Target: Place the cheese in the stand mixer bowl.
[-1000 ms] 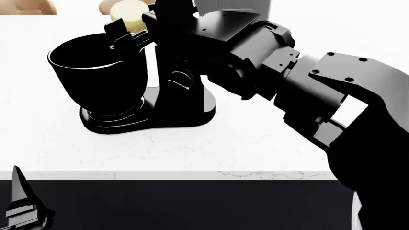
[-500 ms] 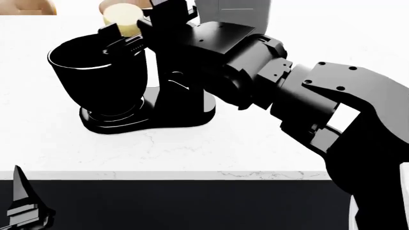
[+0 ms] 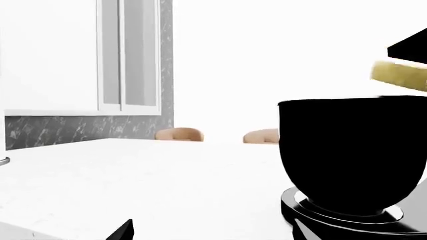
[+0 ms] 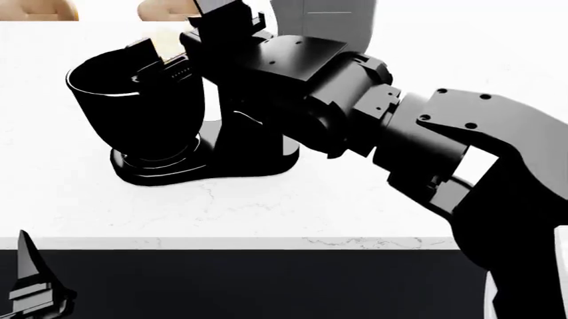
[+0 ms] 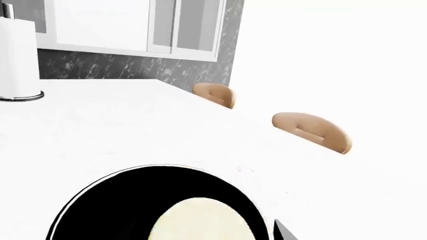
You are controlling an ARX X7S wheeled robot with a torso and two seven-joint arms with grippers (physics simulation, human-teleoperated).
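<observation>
The right gripper (image 4: 169, 50) has opened and let go of the cheese (image 3: 399, 75), which is dropping above the rim of the stand mixer bowl (image 4: 138, 109), over the side of the bowl nearer the mixer's column. From the left wrist view the cheese is a thin yellow slab clear of the rim, its flat faces close to level and its short axis near vertical, slightly tilted. The right wrist view looks at an angle onto its round pale face, set against the bowl's dark interior. The bowl sits upright on the mixer base (image 4: 204, 163) on the white counter (image 4: 310, 212). The left gripper (image 4: 31, 286) hangs low beside the counter's front edge; whether it is open cannot be told. Two tan wooden chair backs (image 5: 310, 130) stand beyond the counter.
</observation>
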